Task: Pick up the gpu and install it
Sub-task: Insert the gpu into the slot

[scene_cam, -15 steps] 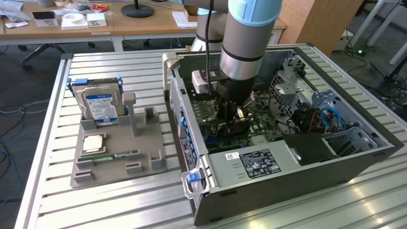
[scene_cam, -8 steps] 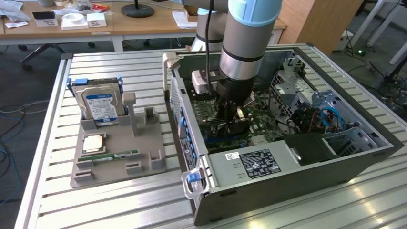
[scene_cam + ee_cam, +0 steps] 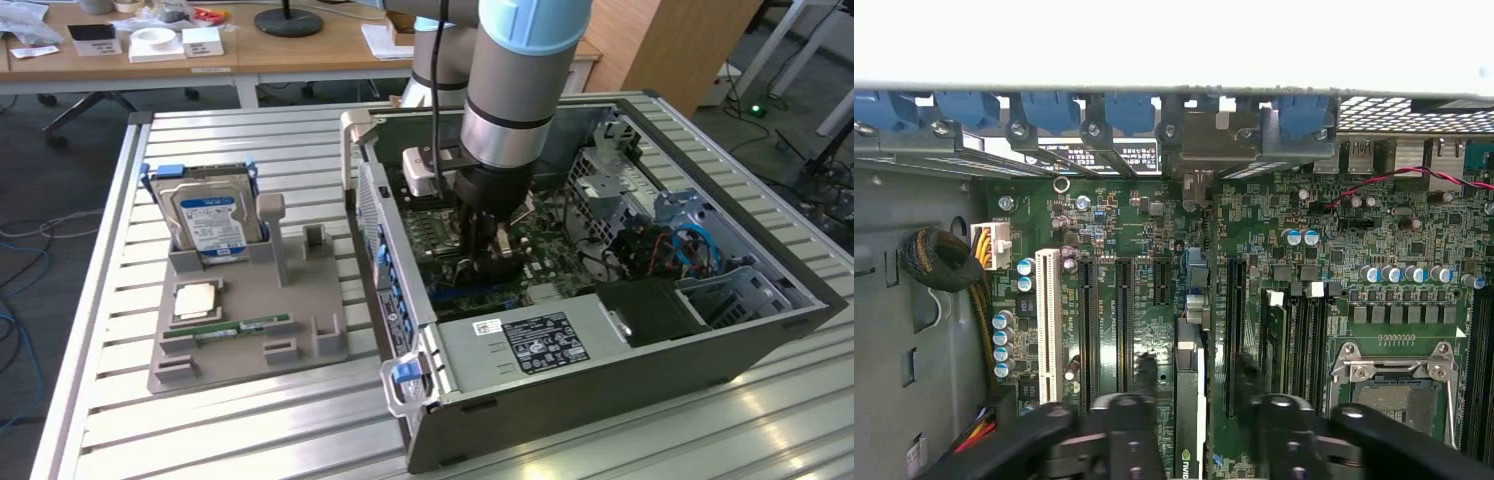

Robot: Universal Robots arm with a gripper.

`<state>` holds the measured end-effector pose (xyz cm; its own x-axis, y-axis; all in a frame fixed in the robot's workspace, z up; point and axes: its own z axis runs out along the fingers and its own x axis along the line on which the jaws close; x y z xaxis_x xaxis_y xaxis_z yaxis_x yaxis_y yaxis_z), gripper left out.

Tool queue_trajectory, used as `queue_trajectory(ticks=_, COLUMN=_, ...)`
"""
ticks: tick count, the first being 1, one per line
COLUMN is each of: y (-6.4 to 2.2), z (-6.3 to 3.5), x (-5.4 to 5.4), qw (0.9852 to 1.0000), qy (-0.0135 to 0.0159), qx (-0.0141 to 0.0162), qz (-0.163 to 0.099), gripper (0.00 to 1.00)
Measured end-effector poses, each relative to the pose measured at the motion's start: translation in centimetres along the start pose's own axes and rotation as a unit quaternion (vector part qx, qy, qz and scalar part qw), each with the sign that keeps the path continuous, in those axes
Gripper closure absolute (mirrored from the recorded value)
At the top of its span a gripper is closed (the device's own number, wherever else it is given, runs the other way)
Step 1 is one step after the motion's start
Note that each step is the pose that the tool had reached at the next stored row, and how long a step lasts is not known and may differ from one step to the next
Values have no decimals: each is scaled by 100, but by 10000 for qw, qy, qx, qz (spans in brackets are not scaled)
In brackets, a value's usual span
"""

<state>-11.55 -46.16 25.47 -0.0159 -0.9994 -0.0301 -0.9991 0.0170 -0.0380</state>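
Note:
The gpu [image 3: 1190,400] is a thin dark card seen edge-on, standing upright in a motherboard slot between the long black slots. Its metal bracket end [image 3: 1194,150] sits at the case's rear wall under the blue latches. My gripper [image 3: 1196,370] is low over it, open, with one dark finger [image 3: 1146,372] on each side of the card and a small gap to each. In the exterior view the gripper [image 3: 487,262] reaches down into the open computer case [image 3: 747,330], above the green motherboard.
On the exterior view's left a grey parts holder [image 3: 320,340] carries a hard drive with a blue-white label [image 3: 211,215], a processor [image 3: 198,298] and a green memory stick [image 3: 247,326]. The power supply [image 3: 534,345], drive cage and cables [image 3: 687,245] crowd the case. The empty processor socket [image 3: 1394,375] lies beside the memory slots.

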Motion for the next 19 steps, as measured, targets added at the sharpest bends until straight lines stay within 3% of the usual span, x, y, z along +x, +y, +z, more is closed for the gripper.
queue_trajectory(ticks=2, y=0, z=0, x=0, qw=10000, qy=0, qx=0, qz=0, gripper=69)
queue_trajectory(ticks=4, y=0, z=0, x=0, qw=10000, qy=1, qx=0, qz=0, gripper=75)
queue_trajectory(ticks=19, y=10, z=27, x=1, qw=10000, qy=2, qx=3, qz=0, gripper=75)
